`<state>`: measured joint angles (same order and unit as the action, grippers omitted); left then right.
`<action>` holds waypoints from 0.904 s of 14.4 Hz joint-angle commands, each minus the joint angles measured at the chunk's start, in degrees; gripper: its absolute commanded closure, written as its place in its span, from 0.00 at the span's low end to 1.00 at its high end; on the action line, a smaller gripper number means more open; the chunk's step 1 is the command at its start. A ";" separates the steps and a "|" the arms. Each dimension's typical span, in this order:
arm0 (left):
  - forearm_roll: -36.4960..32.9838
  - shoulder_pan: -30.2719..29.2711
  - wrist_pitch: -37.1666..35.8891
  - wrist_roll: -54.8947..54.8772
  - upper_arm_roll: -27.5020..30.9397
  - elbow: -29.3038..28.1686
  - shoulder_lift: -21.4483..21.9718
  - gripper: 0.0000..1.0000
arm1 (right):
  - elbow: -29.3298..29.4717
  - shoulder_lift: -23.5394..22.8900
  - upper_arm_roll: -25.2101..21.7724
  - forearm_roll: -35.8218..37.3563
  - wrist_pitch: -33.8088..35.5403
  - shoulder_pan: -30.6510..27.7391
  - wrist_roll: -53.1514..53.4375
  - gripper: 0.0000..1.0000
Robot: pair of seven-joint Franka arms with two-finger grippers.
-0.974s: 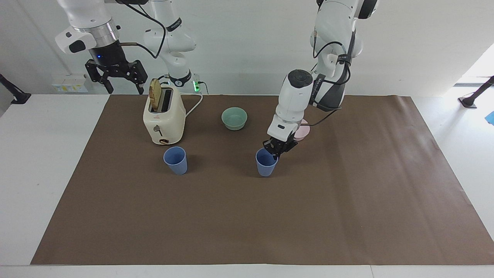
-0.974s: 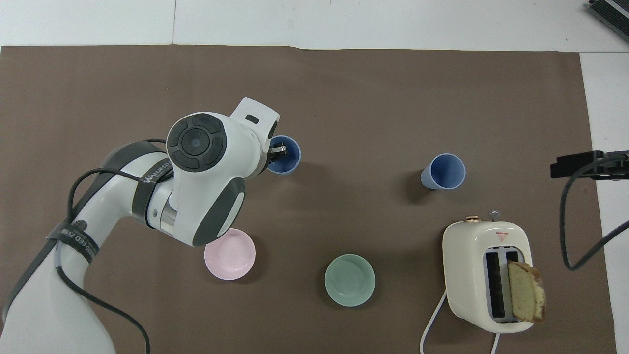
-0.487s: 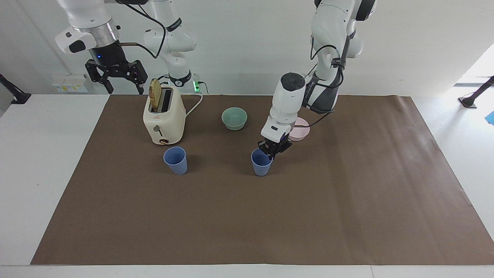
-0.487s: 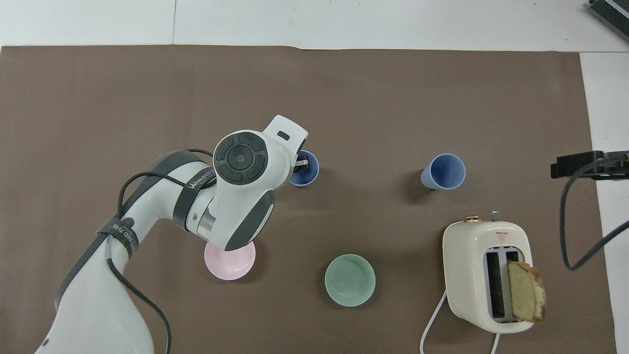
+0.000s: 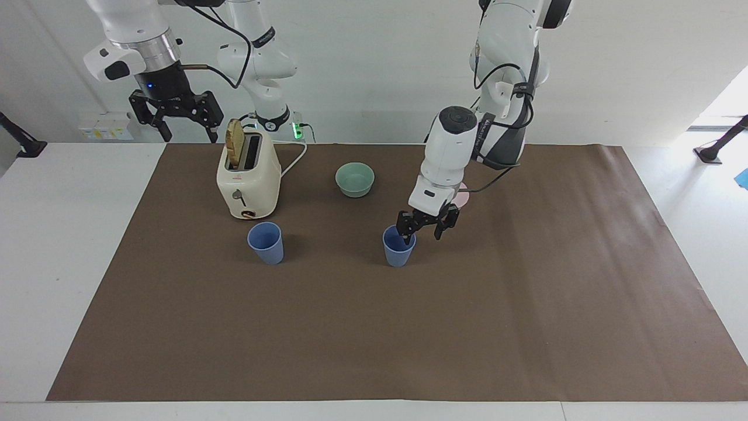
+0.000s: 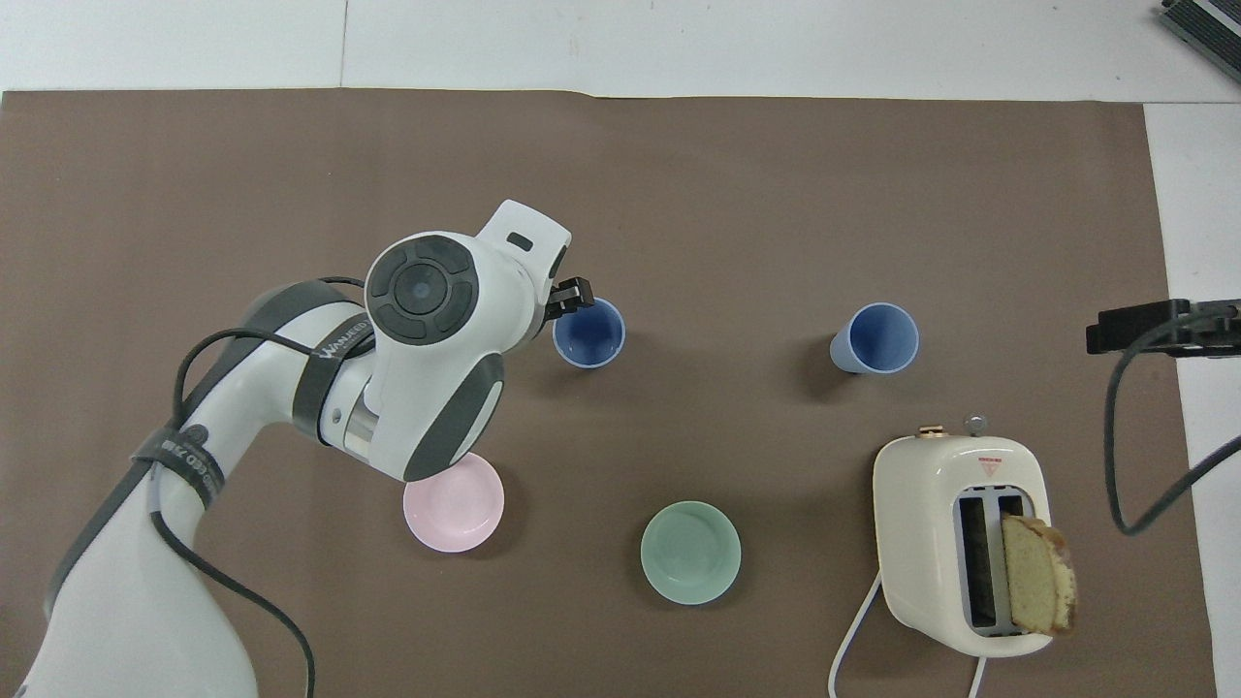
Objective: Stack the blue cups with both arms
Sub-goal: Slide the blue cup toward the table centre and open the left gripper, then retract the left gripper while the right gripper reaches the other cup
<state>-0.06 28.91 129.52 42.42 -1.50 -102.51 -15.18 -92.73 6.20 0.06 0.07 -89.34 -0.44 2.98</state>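
Observation:
Two blue cups stand upright on the brown mat. One (image 5: 399,247) (image 6: 588,333) is mid-table, the other (image 5: 266,242) (image 6: 875,338) stands beside the toaster, farther from the robots than it. My left gripper (image 5: 421,235) is open just above the mid-table cup. One finger is at its rim and the other hangs outside it toward the left arm's end. In the overhead view the wrist hides most of this gripper; one finger (image 6: 572,294) shows. My right gripper (image 5: 175,114) is open and empty, waiting high beside the toaster.
A cream toaster (image 5: 248,175) (image 6: 960,543) with a bread slice stands toward the right arm's end. A mint-green bowl (image 5: 355,179) (image 6: 690,553) and a pink bowl (image 5: 461,197) (image 6: 454,504) sit nearer to the robots than the cups. The brown mat (image 5: 374,327) covers the table.
My left gripper, earlier shut on the mid-table cup's rim, has opened and let it go after shifting it slightly. The right arm has not moved.

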 commanded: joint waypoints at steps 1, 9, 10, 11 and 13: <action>-1.35 -5.16 -5.49 -6.61 -0.25 -0.76 5.33 0.00 | -0.34 0.74 -0.23 -0.42 1.36 -0.97 -1.31 0.00; 1.36 -19.49 -17.02 -32.37 -0.43 -3.47 13.86 0.00 | -8.05 1.27 -0.06 -0.60 -3.79 -0.35 -0.69 0.00; 2.07 -21.07 -17.72 -35.45 -0.34 -3.92 14.56 0.00 | -10.16 0.92 0.03 -0.60 -6.87 -0.26 -0.69 0.00; 2.25 -22.65 -18.94 -38.09 -0.34 -4.01 14.83 0.00 | -11.93 0.31 0.03 -0.60 -9.25 -0.17 -0.60 0.00; 2.08 -24.42 -21.40 -43.63 -0.26 -3.05 15.27 0.00 | -13.43 -2.58 0.03 -0.60 -12.95 0.00 -0.60 0.00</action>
<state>1.17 6.44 110.27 3.93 -1.17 -104.39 -2.14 -103.45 5.09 -0.07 0.04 -98.41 -0.32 2.98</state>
